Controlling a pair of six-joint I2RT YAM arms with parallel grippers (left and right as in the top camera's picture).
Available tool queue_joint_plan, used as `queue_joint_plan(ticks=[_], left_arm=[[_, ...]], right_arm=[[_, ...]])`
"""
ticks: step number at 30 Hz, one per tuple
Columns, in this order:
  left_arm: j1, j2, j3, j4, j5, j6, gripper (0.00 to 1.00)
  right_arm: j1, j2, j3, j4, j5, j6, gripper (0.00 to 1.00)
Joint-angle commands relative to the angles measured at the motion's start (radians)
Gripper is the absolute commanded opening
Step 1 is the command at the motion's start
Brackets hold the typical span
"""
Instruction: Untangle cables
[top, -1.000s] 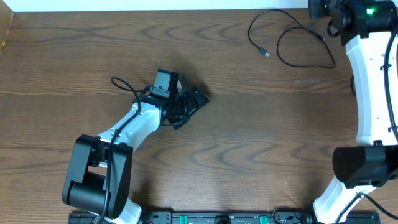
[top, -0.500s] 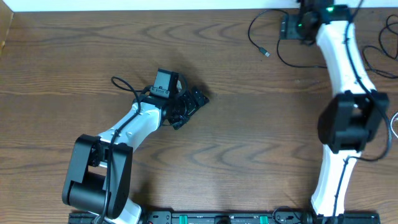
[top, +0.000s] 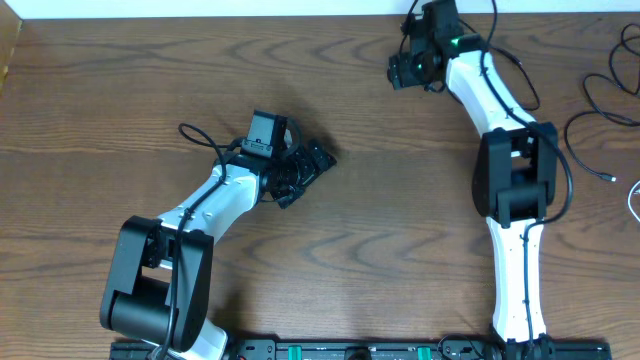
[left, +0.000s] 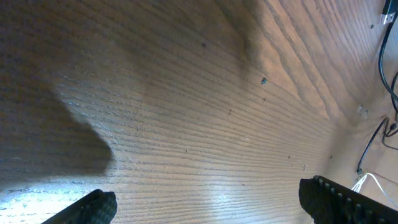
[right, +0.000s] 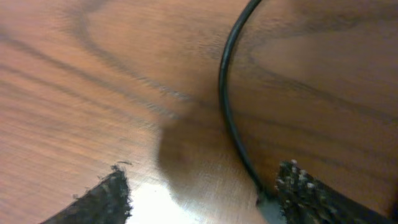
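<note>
A thin black cable (right: 222, 93) curves across the wood in the right wrist view and runs down to the inside of the right finger (right: 311, 193). My right gripper (right: 208, 200) is open, low over the table, with the cable's end beside that finger and not clamped. Overhead, the right gripper (top: 400, 75) is at the back of the table, over that black cable (top: 522, 85). More black cables (top: 590, 100) and a white one (top: 635, 200) lie at the right edge. My left gripper (top: 305, 178) stands open over bare wood, holding nothing (left: 217, 206).
The left arm's own black cord (top: 190, 131) loops beside it. The table's back edge meets a white wall (top: 200, 8). In the left wrist view, distant cables (left: 388, 62) show at the far right.
The right arm swung left along the back edge, from the far right corner to over the black cable, and its jaws went from shut to open. The left arm has not moved.
</note>
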Motion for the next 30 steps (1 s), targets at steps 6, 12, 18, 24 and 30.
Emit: queue_joint_plan(ticks=[6, 12, 18, 24, 30], left_arm=[[0.003, -0.005, 0.008, -0.003, -0.01, 0.017, 0.98], [0.003, -0.005, 0.008, -0.003, -0.01, 0.017, 0.98], [0.003, -0.005, 0.008, -0.003, -0.01, 0.017, 0.98], [0.003, -0.005, 0.008, -0.003, -0.01, 0.017, 0.98], [0.003, -0.005, 0.008, -0.003, -0.01, 0.017, 0.98]], right_arm=[[-0.01, 0.016, -0.001, 0.034, 0.018, -0.059, 0.51], [-0.011, 0.019, -0.001, -0.119, 0.019, -0.122, 0.37], [-0.012, 0.021, 0.0, -0.251, 0.068, -0.124, 0.01], [-0.037, -0.086, 0.003, -0.281, 0.085, -0.094, 0.01], [-0.061, -0.258, 0.003, -0.307, 0.086, -0.109, 0.01]])
